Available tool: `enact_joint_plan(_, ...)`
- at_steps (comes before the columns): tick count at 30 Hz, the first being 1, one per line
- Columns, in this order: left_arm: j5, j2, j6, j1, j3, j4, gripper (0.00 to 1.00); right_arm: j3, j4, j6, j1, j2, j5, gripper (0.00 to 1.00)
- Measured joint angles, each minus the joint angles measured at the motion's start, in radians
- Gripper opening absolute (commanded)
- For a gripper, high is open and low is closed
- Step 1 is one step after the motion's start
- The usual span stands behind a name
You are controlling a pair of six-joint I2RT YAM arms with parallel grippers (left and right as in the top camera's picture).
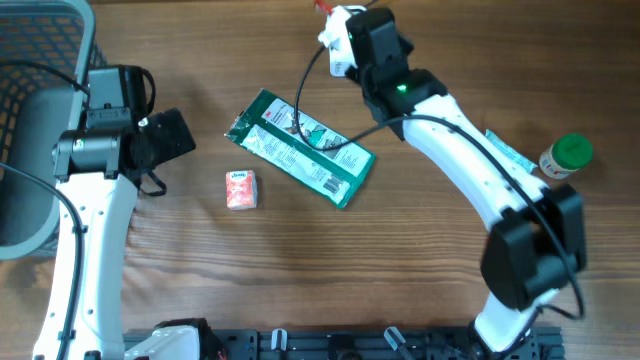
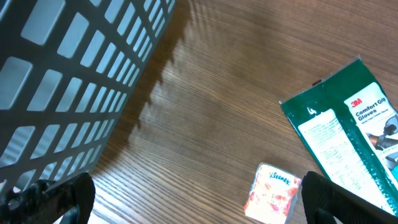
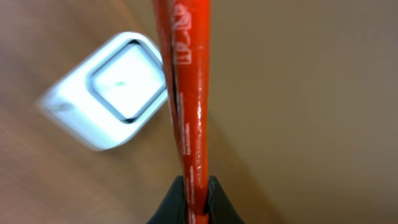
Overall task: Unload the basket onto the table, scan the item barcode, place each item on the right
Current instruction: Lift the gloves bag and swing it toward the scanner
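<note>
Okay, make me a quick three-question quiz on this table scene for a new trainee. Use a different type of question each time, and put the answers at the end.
1. True or false: the right gripper is shut on a thin red item.
2. Multiple choice: how do the small Kleenex pack and the green glove package lie on the table? A) side by side and apart; B) one stacked on the other; C) the pack tucked under the package.
3. Fill in the blank: the left gripper hangs over the table with its jaws ____, holding nothing.

Key: 1 true; 2 A; 3 open.
</note>
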Motion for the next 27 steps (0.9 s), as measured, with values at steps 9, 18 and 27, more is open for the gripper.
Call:
enact_joint_plan(9, 0.000, 0.000, 0.000, 0.000, 0.000, 0.000, 1.00, -0.002, 0.264, -0.248, -0.069, 0.220, 0.154, 0.04)
enact_joint_plan(18, 0.000, 0.000, 0.000, 0.000, 0.000, 0.000, 1.00, -0.002, 0.387, -0.331, -0.072, 0.296, 0.241, 0.04)
enact_joint_plan(27, 0.000, 0.000, 0.000, 0.000, 0.000, 0.000, 1.00, -0.002, 0.311, -0.318, -0.072, 0.296, 0.240, 0.04)
